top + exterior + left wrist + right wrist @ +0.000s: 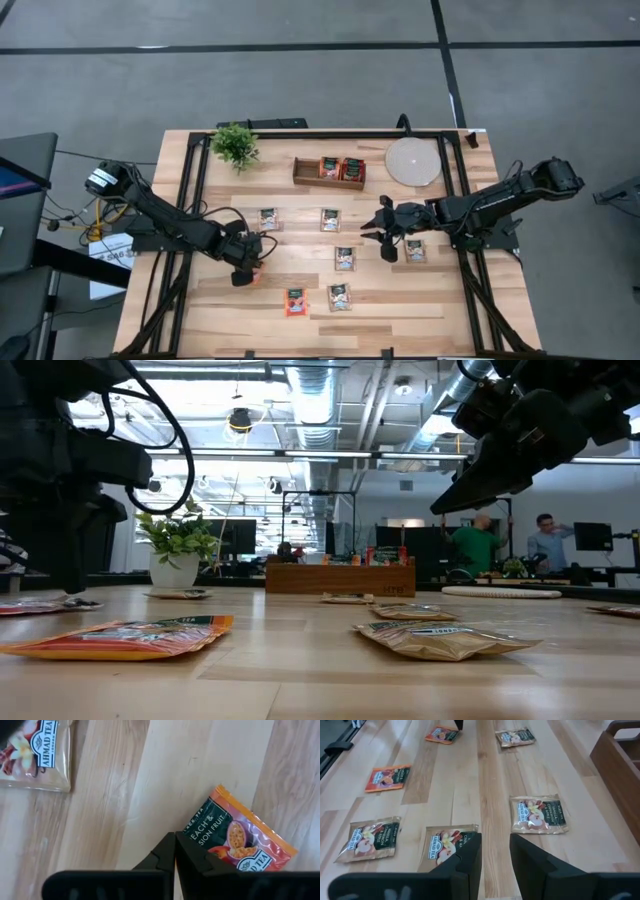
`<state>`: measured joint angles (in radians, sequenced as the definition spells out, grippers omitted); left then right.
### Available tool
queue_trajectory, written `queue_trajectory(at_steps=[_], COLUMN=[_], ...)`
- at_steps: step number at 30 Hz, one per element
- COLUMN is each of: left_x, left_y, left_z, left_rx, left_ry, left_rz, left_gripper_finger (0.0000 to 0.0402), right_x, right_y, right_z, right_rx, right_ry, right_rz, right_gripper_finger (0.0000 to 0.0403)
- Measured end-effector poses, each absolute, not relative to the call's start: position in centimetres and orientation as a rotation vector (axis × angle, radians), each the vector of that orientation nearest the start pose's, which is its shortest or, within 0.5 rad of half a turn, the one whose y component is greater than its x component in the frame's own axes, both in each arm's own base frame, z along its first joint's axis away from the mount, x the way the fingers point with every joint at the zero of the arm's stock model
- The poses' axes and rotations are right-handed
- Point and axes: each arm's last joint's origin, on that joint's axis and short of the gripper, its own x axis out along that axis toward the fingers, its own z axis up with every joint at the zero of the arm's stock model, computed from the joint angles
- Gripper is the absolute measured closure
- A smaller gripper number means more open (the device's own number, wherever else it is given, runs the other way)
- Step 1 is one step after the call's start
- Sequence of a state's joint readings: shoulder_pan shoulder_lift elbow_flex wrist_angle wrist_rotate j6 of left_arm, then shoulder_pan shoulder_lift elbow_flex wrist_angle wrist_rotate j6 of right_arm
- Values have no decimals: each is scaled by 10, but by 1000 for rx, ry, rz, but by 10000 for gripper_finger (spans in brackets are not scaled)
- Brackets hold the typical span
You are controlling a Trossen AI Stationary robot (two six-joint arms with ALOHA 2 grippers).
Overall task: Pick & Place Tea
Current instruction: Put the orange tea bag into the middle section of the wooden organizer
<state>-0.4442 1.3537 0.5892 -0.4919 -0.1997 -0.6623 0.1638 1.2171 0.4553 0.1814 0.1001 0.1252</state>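
Orange tea sachet (240, 840) sits pinched at its corner by the closed left gripper (175, 851); lifting slowly should keep it from slipping.

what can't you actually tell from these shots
- Left wrist view: the orange sachet is partly covered by the shut left claw; whether it is pinched is hidden.
- High view: the tray sachets' print is too small to read.
- Low view: the left claw's tips are hidden behind the arm.

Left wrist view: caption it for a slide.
Left hand shut at the edge of an orange sachet on the table; a pale sachet lies nearby.
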Motion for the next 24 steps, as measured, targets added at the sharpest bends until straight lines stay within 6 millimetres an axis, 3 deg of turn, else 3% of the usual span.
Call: queue_trajectory(at_steps=[9,19,24], left_x=[193,194,197], left_y=[-86,-84,-77], left_z=[144,145,145], left_rx=[-77,59,49], left_ry=[1199,1174,1181], left_rz=[109,94,98], left_gripper_finger=[384,306,288], right_x=[225,227,227], right_y=[34,35,35], right_z=[173,175,175], right_rx=[59,82,83], right_ry=[578,553,549], right_rz=[22,18,18], right_gripper_finger=[310,310,310])
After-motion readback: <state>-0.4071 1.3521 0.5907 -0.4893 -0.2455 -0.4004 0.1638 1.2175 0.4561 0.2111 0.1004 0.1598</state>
